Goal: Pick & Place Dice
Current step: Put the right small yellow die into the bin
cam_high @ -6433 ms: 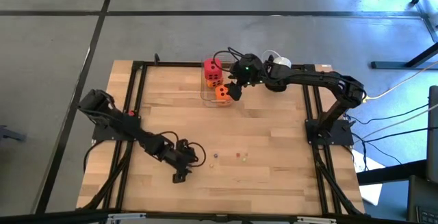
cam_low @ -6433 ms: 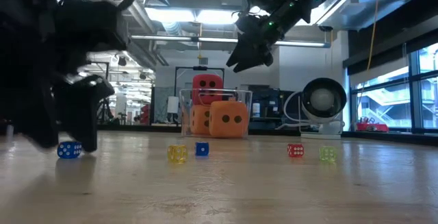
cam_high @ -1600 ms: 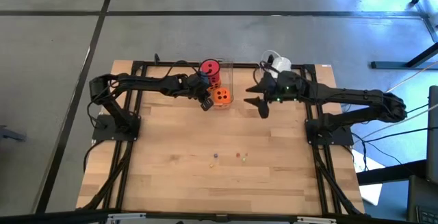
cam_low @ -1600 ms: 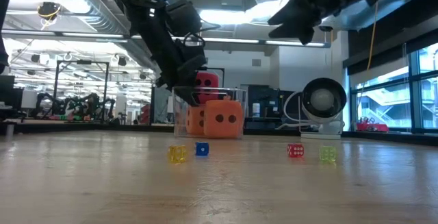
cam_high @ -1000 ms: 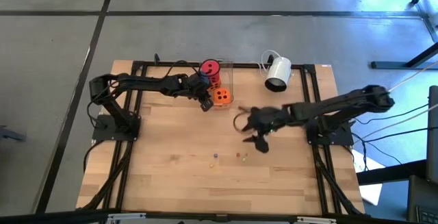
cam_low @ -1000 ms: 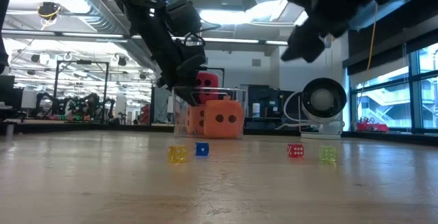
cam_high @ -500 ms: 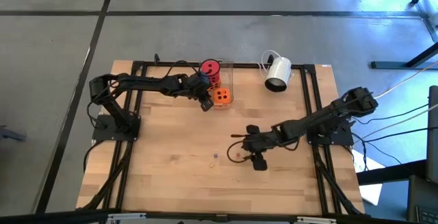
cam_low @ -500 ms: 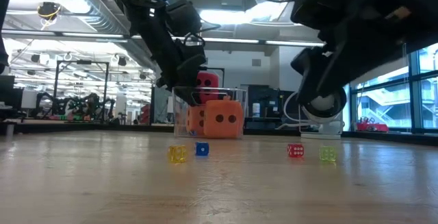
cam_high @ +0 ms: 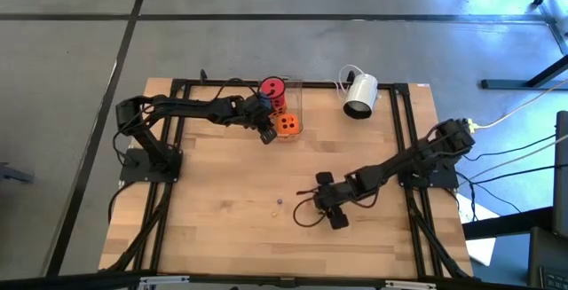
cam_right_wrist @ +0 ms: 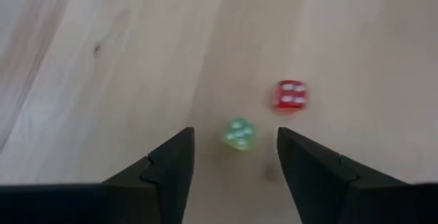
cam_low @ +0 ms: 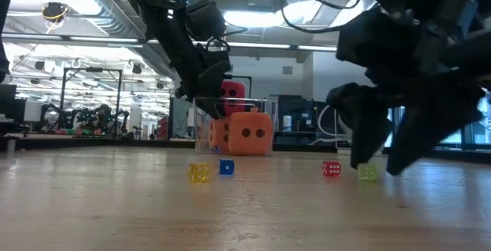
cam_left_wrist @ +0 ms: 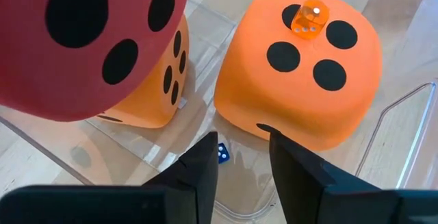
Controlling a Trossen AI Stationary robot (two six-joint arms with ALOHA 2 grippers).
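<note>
Three big dice sit at a clear container (cam_high: 297, 104): the red one (cam_high: 273, 88) rests on an orange one (cam_left_wrist: 154, 80), and the second orange one (cam_high: 287, 125) carries a tiny orange die (cam_left_wrist: 309, 18) on top. My left gripper (cam_left_wrist: 243, 148) hovers open beside them, with a tiny blue die (cam_left_wrist: 223, 154) showing between its fingers. My right gripper (cam_right_wrist: 236, 138) is open and low over the table, its fingers on either side of a tiny green die (cam_right_wrist: 238, 133); a tiny red die (cam_right_wrist: 290, 95) lies just beyond.
A tiny yellow die (cam_low: 199, 173) and a tiny blue die (cam_low: 226, 166) lie on the bare wood left of my right gripper (cam_high: 324, 206). A white round device (cam_high: 359, 95) stands at the far edge. Black frame rails (cam_high: 404, 148) run along both sides.
My right gripper has swung from the big dice toward the near edge and come down over the tiny green and red dice, staying open. My left arm has risen and moved over to the big dice, which have kept still.
</note>
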